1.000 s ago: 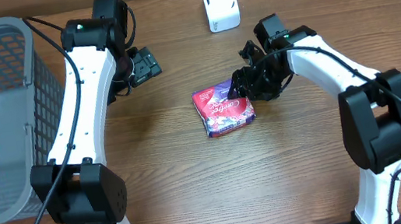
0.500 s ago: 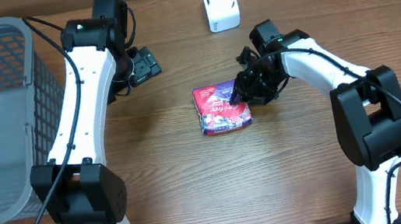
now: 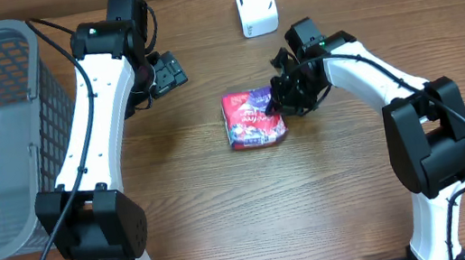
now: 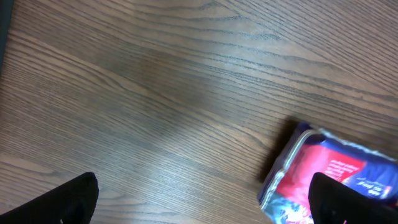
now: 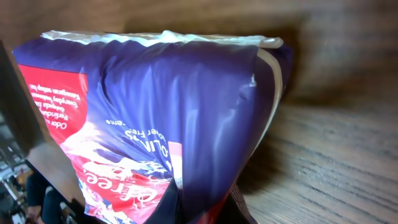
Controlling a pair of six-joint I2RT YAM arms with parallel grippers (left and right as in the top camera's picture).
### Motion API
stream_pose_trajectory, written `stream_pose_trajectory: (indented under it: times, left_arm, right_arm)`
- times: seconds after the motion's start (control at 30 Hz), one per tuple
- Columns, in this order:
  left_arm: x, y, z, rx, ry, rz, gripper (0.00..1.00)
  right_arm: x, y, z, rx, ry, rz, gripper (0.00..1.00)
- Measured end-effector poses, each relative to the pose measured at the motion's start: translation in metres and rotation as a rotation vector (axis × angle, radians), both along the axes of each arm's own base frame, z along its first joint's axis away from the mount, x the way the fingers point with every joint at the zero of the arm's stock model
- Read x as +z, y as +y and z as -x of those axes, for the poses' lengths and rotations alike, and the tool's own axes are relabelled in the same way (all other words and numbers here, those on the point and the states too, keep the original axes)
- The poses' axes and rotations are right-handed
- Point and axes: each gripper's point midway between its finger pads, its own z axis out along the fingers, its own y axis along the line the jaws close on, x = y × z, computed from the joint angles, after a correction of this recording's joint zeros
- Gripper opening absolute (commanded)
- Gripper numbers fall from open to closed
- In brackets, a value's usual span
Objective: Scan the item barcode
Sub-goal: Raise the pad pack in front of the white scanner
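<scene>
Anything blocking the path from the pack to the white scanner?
Nothing visible: only bare table lies between the pack and the white scanner. The right end effector is shut on the pack's right edge.

Soft red-and-purple packet point(image 3: 252, 118), crinkled

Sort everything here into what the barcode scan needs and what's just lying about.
Job: packet, pinched by the right gripper; white scanner behind it.
Lying about: basket; left gripper, open and empty.
</scene>
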Motion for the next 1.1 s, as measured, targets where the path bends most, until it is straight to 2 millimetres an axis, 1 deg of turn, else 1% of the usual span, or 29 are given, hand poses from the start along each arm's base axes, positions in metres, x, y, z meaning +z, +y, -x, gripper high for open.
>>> stream_pose_trajectory:
  times: [0.1, 0.17, 0.23, 0.37, 0.5, 0.6, 0.77, 0.83, 0.9, 0.97, 1.1]
  left_arm:
    - [0.000, 0.000, 0.000, 0.000, 0.000, 0.000, 1.00]
    - [0.000, 0.000, 0.000, 0.000, 0.000, 0.000, 1.00]
    - [0.000, 0.000, 0.000, 0.000, 0.000, 0.000, 1.00]
    - [0.000, 0.000, 0.000, 0.000, 0.000, 0.000, 1.00]
    - [0.000, 0.000, 0.000, 0.000, 0.001, 0.000, 1.00]
    - [0.000, 0.000, 0.000, 0.000, 0.001, 0.000, 1.00]
    - [0.000, 0.000, 0.000, 0.000, 0.001, 0.000, 1.00]
    - [0.000, 0.000, 0.000, 0.000, 0.000, 0.000, 1.00]
    - [0.000, 0.000, 0.000, 0.000, 0.000, 0.000, 1.00]
    - [0.000, 0.000, 0.000, 0.000, 0.001, 0.000, 1.00]
    - [0.000, 0.000, 0.000, 0.000, 0.000, 0.000, 1.00]
  right_arm:
    - [0.013, 0.003, -0.016, -0.025, -0.042, -0.015, 0.04]
    - [0.023, 0.003, -0.032, -0.060, -0.079, -0.034, 0.04]
    - [0.034, 0.002, -0.051, -0.112, -0.122, -0.060, 0.04]
    - [0.060, -0.003, -0.104, -0.271, -0.239, -0.156, 0.04]
    - [0.086, -0.014, -0.142, -0.431, -0.302, -0.252, 0.04]
    - [0.100, -0.025, -0.165, -0.572, -0.315, -0.301, 0.04]
    - [0.110, -0.039, -0.187, -0.780, -0.313, -0.326, 0.04]
    - [0.114, -0.040, -0.194, -0.834, -0.323, -0.346, 0.04]
    - [0.120, -0.036, -0.203, -0.886, -0.332, -0.393, 0.04]
    - [0.119, -0.032, -0.208, -0.916, -0.329, -0.417, 0.04]
    - [0.102, -0.028, -0.212, -0.959, -0.294, -0.416, 0.04]
